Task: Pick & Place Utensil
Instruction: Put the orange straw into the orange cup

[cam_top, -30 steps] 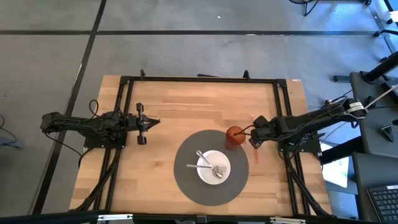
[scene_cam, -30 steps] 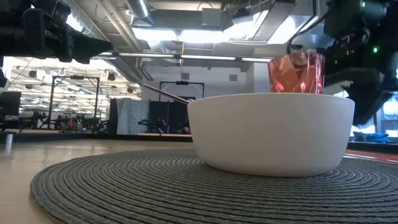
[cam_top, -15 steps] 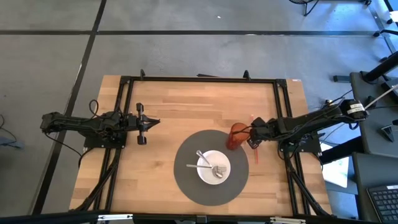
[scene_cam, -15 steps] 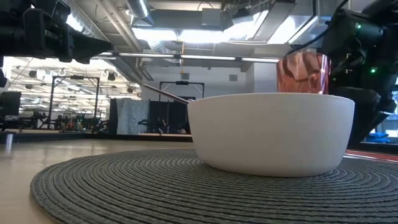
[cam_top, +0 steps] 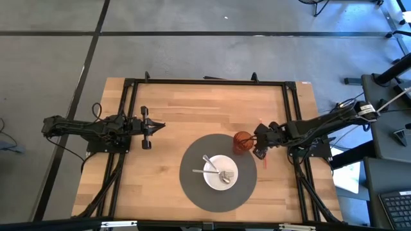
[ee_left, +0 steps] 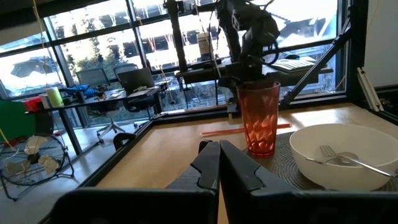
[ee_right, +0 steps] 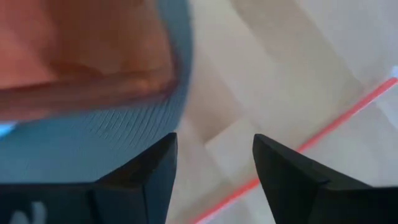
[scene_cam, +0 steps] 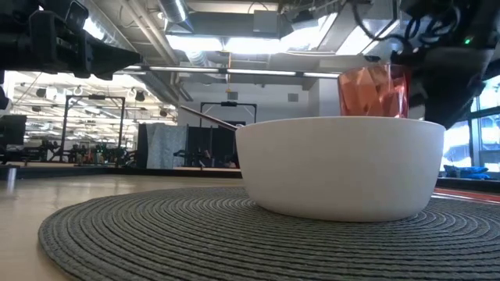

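- Right gripper [cam_top: 258, 145] part open, holding nothing, just beside the upright cup [cam_top: 242, 142].
- Left gripper [cam_top: 156, 126] pressed closed, empty, well apart.

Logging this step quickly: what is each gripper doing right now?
Left gripper: shut, holding nothing, waiting at the table's left.
Right gripper: open, empty, beside the red translucent plastic cup.

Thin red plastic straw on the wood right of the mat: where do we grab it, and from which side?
Take the thin red plastic straw mid-length, coming straight down with the fingers straddling it crosswise. It lies flat on the wooden table, so a side approach has nothing to get under. The right gripper is open above it.
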`<move>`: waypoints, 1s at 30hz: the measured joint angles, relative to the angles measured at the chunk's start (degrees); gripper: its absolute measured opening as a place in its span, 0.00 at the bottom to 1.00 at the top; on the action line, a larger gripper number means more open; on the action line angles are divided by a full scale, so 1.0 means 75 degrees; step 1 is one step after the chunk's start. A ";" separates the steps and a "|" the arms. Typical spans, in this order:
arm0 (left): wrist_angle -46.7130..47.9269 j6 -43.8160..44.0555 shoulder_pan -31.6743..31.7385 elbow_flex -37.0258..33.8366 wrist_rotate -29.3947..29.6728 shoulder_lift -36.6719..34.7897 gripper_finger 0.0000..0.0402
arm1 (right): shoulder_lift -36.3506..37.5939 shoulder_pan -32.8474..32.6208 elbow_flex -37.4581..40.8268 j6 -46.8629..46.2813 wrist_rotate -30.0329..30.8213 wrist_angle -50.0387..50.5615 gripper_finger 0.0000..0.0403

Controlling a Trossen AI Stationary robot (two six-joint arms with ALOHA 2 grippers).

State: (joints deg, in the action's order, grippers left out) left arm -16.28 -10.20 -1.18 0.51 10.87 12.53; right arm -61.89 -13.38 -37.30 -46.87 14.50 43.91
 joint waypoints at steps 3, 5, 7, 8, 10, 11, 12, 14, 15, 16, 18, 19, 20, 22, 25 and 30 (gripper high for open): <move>0.0001 0.0000 0.0002 0.0000 0.0000 0.0001 0.01 | 0.0000 -0.0175 -0.0352 0.0233 -0.0317 0.0723 0.52; 0.0004 0.0000 0.0000 0.0000 0.0000 0.0001 0.01 | 0.0000 -0.0293 -0.0535 0.0114 -0.0364 0.1230 0.52; 0.0004 0.0000 -0.0001 0.0000 0.0000 0.0001 0.02 | 0.0003 -0.0397 -0.0679 -0.0014 -0.0516 0.1777 0.52; 0.0004 0.0000 0.0000 0.0000 0.0000 -0.0001 0.02 | 0.0003 -0.0451 -0.0742 -0.0101 -0.0561 0.2045 0.52; 0.0004 0.0000 0.0002 0.0000 0.0000 0.0001 0.01 | 0.0006 -0.0565 -0.0816 -0.0583 -0.0475 0.2549 0.52; 0.0004 0.0000 -0.0001 0.0000 0.0000 0.0000 0.01 | 0.0006 -0.0607 -0.0819 -0.0974 -0.0302 0.2791 0.52; 0.0004 0.0000 -0.0001 0.0000 0.0000 0.0001 0.01 | 0.0006 -0.0616 -0.0819 -0.1347 -0.0100 0.2996 0.52; 0.0007 0.0000 -0.0001 0.0000 0.0000 -0.0002 0.01 | 0.0006 -0.0608 -0.0819 -0.1774 0.0419 0.3197 0.52; 0.0006 0.0000 0.0001 0.0000 0.0000 0.0001 0.00 | 0.0006 -0.0607 -0.0819 -0.1834 0.0693 0.3242 0.52; 0.0007 0.0000 0.0000 0.0000 0.0000 0.0001 0.00 | 0.0012 -0.0607 -0.0819 -0.1839 0.0961 0.3260 0.52; 0.0007 0.0000 -0.0001 0.0000 0.0000 0.0001 0.01 | 0.0039 -0.0606 -0.0819 -0.1839 0.1391 0.3251 0.52; 0.0007 0.0000 0.0000 0.0000 0.0000 0.0001 0.01 | 0.0058 -0.0587 -0.0819 -0.1836 0.1517 0.3255 0.52; 0.0007 0.0000 0.0002 0.0000 0.0000 0.0001 0.01 | 0.0089 -0.0556 -0.0819 -0.1830 0.1580 0.3261 0.52; 0.0007 0.0000 0.0000 0.0000 0.0000 0.0001 0.01 | 0.0205 -0.0472 -0.0819 -0.1802 0.1658 0.3337 0.52; 0.0013 0.0000 0.0002 0.0000 0.0000 0.0001 0.01 | 0.0492 -0.0366 -0.0819 -0.1784 0.1697 0.3599 0.52; 0.0015 0.0000 0.0000 0.0000 0.0000 -0.0002 0.01 | 0.1100 0.0020 -0.0819 -0.1834 0.1856 0.4066 0.52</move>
State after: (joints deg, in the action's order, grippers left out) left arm -16.16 -10.20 -1.18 0.51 10.87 12.51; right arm -53.64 -13.23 -43.44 -60.62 28.42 74.41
